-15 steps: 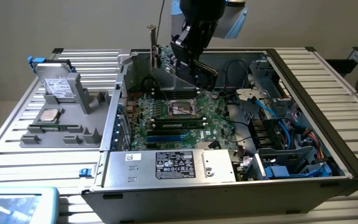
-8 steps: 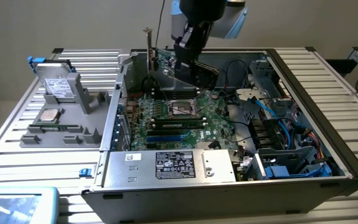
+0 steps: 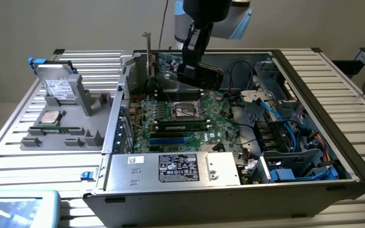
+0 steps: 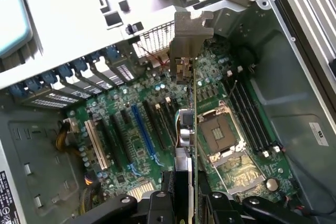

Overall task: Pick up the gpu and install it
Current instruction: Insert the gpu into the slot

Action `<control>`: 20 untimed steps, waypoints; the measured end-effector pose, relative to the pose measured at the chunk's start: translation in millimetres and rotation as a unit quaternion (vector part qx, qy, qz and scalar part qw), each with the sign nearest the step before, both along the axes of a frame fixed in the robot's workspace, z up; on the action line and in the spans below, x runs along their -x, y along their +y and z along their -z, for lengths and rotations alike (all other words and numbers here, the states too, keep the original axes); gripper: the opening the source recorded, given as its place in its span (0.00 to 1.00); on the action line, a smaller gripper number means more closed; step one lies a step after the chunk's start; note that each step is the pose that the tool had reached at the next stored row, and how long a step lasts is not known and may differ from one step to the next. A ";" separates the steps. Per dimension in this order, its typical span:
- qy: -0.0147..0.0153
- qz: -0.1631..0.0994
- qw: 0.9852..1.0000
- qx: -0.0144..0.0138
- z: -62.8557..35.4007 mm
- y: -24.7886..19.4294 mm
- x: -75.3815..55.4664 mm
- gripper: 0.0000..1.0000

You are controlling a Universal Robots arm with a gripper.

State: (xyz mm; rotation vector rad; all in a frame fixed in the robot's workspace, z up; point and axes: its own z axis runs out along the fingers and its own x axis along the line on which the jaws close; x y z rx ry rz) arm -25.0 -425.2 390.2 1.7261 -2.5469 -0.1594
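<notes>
The gpu (image 3: 169, 62) is a green card with a black cooler block and a silver bracket (image 3: 148, 47) standing up at its end. It hangs upright over the back of the open computer case (image 3: 220, 202), above the motherboard (image 3: 169, 135). My gripper (image 3: 192, 59) is shut on its upper edge. The wrist view has the gpu (image 4: 192, 129) edge-on between my fingers (image 4: 157, 203). Its bracket (image 4: 191, 32) sits near the case's rear slot openings. The card hovers over the board between the expansion slots (image 4: 143, 129) and the CPU socket (image 4: 219, 132).
A grey parts holder (image 3: 62, 135) at the exterior view's left carries a silver hard drive (image 3: 59, 85) and a processor chip (image 3: 51, 116). Inside the case are a memory stick (image 3: 182, 126), a power supply (image 3: 176, 168), cables and drive bays (image 3: 290, 142). A screen corner (image 3: 14, 206) lies at the lower left.
</notes>
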 end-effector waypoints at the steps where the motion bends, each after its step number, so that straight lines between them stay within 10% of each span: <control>1: -0.001 -0.009 1.000 0.000 0.0 0.0 0.0 0.28; 13: -0.019 -0.104 0.994 0.002 0.8 0.0 0.1 0.28; 20: -0.026 -0.150 0.988 0.013 2.2 0.0 0.1 0.28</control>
